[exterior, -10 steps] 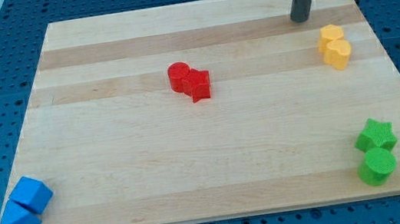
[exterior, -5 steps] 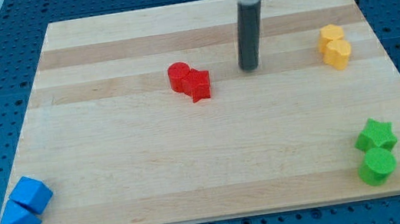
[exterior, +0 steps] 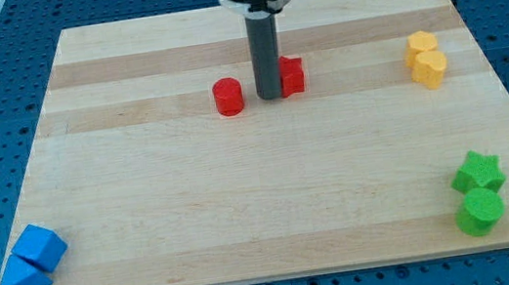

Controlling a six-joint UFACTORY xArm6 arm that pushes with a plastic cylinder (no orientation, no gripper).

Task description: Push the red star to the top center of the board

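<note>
The red star (exterior: pixel 292 75) lies on the wooden board (exterior: pixel 271 190), a little above the middle and right of centre line, partly hidden behind the rod. My tip (exterior: pixel 270 96) touches the star's left side. The red cylinder (exterior: pixel 228 97) stands apart to the left of the tip.
Two yellow blocks (exterior: pixel 426 58) sit at the view's upper right. A green star (exterior: pixel 478 172) and a green cylinder (exterior: pixel 479 210) sit at the lower right. Two blue blocks (exterior: pixel 32 261) sit at the lower left corner.
My tip came from the upper right, swept left and down, and now stands between the red blocks. The red star moved right and up, away from the red cylinder.
</note>
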